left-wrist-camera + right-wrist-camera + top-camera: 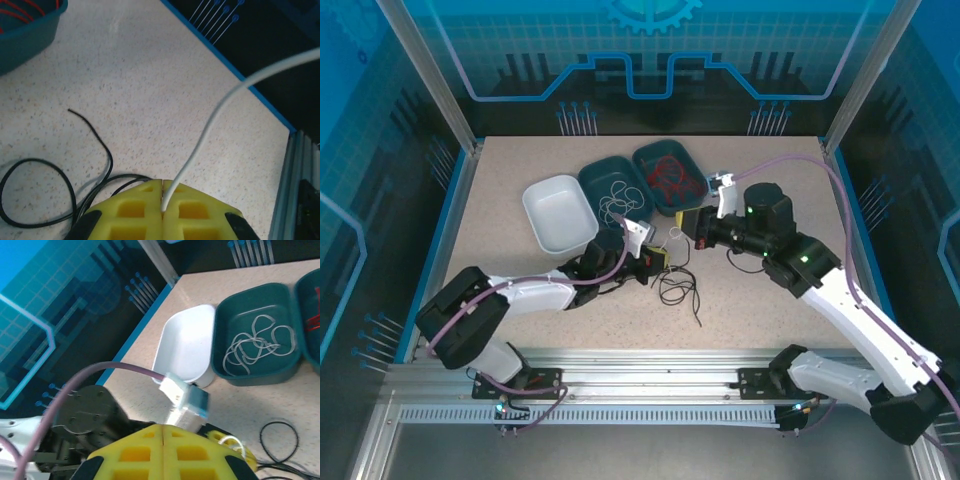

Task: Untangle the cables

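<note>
Whitish cables (pixel 255 340) lie in the green tray (pixel 260 377), red cables (pixel 670 175) in its neighbour. The left gripper (pixel 162 184) is clamped on a white cable (pixel 195 150), with black cables (pixel 32 160) beside it on the table (pixel 150 75). The right gripper (pixel 164 429) is closed tight, and I cannot tell whether it grips anything.

One white tray (pixel 560 218), two teal trays (pixel 591 181), two arms (pixel 535 293), several cables (pixel 667 176).

A robotics lab work cell. Behind the left gripper (pixel 665 257) and right gripper (pixel 682 228), on their base side, a slotted aluminium rail (pixel 640 385) edges a speckled tabletop (pixel 770 310). Beyond both grippers and out to either side of them, metal posts (pixel 430 75) frame blue panels (pixel 640 60) printed with gear and circuit-trace graphics, closing the bench in like a test enclosure.
</note>
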